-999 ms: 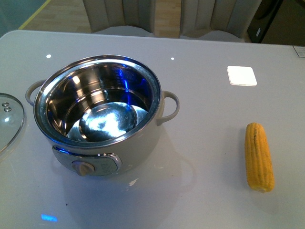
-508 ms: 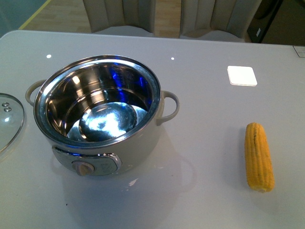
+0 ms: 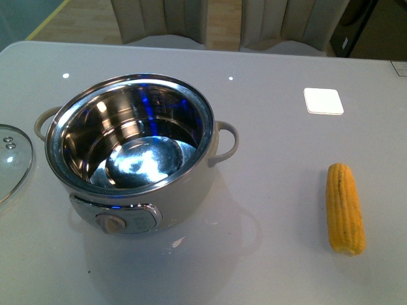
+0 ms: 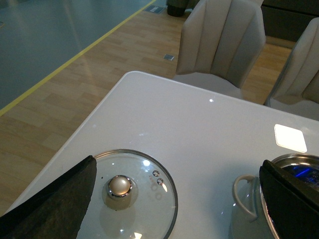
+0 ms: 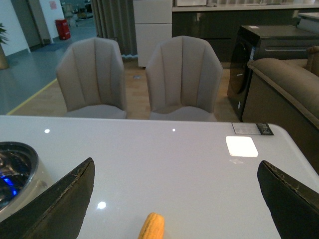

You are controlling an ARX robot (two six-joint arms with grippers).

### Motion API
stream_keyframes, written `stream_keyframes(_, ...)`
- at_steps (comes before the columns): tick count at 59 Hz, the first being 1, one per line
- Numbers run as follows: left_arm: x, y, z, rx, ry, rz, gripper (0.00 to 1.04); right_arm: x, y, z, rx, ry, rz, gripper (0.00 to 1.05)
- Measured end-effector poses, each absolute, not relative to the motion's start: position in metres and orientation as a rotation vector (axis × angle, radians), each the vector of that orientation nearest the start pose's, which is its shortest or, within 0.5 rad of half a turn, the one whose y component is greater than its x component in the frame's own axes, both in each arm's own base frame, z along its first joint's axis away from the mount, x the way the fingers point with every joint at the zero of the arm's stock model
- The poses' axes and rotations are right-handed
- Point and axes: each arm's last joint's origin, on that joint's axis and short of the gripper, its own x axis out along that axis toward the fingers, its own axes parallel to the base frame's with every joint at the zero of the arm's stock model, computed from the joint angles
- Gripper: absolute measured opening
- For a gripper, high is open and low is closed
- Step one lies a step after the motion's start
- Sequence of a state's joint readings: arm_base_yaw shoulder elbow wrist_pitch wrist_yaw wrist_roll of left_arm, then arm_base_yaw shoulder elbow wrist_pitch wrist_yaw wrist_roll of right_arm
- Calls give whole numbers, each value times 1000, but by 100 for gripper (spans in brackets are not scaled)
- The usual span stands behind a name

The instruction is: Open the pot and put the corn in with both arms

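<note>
Black tools (image 4: 177,167) (image 5: 174,167), jaws wide, both empty

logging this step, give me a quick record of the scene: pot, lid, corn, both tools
pot: open, steel bowl empty, on the table
lid: flat on the table left of the pot, knob up
corn: lying on the table right of the pot, apart from it, not gripped
left tool: open, empty, lid seen below it
right tool: open, empty, corn tip seen below it
</note>
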State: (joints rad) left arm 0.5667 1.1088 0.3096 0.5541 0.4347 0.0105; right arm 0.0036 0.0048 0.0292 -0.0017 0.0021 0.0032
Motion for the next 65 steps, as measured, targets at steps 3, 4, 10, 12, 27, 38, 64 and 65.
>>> stream_keyframes(3, 181, 99, 181, -89, 167, 71, 92, 96, 0, 173, 3, -23, 2, 96)
stream_keyframes(4, 180, 97, 180, -72, 133, 52, 88, 96, 0, 173, 3, -23, 1, 96)
stream_keyframes(10, 171, 79, 177, -12, 30, 18, 70, 96, 0, 173, 3, -23, 2, 96)
stream_keyframes(12, 168, 73, 177, -7, 21, 17, 65, 96, 0, 173, 3, -23, 3, 96)
stream_keyframes(27, 150, 39, 166, 2, 5, 11, 18, 96, 0, 173, 3, -23, 2, 96)
stream_keyframes(38, 136, 21, 166, 1, 4, 8, 3, 96, 0, 173, 3, -23, 2, 96)
stream_keyframes(64, 120, 0, 171, 2, -13, 3, 3, 96, 0, 173, 3, -23, 2, 96)
stream_keyframes(65, 119, 0, 171, 2, -13, 5, 3, 96, 0, 173, 3, -23, 2, 96)
